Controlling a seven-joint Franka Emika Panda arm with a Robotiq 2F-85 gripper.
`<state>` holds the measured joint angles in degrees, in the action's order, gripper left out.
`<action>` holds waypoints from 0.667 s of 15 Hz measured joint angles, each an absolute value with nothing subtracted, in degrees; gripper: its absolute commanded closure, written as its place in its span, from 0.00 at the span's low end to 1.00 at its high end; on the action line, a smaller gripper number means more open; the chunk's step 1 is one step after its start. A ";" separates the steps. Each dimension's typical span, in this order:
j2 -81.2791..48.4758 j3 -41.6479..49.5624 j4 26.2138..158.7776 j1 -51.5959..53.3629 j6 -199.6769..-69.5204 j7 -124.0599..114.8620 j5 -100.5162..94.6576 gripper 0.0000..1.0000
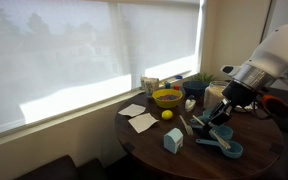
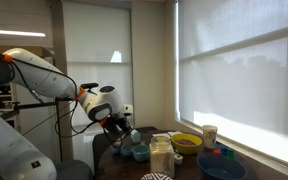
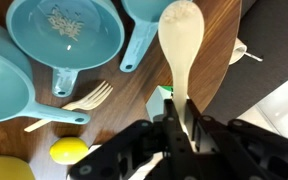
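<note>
On the tabletop [image 1: 149,152]: round, dark wood, beside a shaded window [image 1: 74,50]; it carries everything listed below except the held thing.
End effector [image 3: 182,118]: closed on the spoon's handle, with one finger pressing each side.
Spoon [image 3: 179,45]: pale wood, gripped low on the handle. Its rounded head points away from the wrist camera, over bare tabletop just beside the cups. I cannot tell whether the head touches the wood.
Cups [image 3: 69,30]: three, teal and long-handled, lying close together. The middle one holds pale crumbs.
Fork [image 3: 84,100]: wooden, lying flat between the cups and the lemon, with its tines toward the spoon.
Lemon [image 3: 69,150]: yellow and whole, near the fork's handle and just beside the bowl.
Bowl [image 1: 167,97]: yellow, on the window side of the tabletop.
Napkins [image 1: 139,118]: two white squares near the table's edge, apart from the cups.
Carton [image 1: 173,141]: small, pale blue and upright, between the napkins and the cups.
Arm [image 1: 269,55]: white, bending down toward the cups in an exterior view.
</note>
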<state>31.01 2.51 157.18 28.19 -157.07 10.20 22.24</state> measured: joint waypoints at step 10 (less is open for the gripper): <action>31.00 7.32 157.20 31.81 -157.07 16.76 26.24 0.87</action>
<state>31.00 7.32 157.20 31.81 -157.07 16.76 26.24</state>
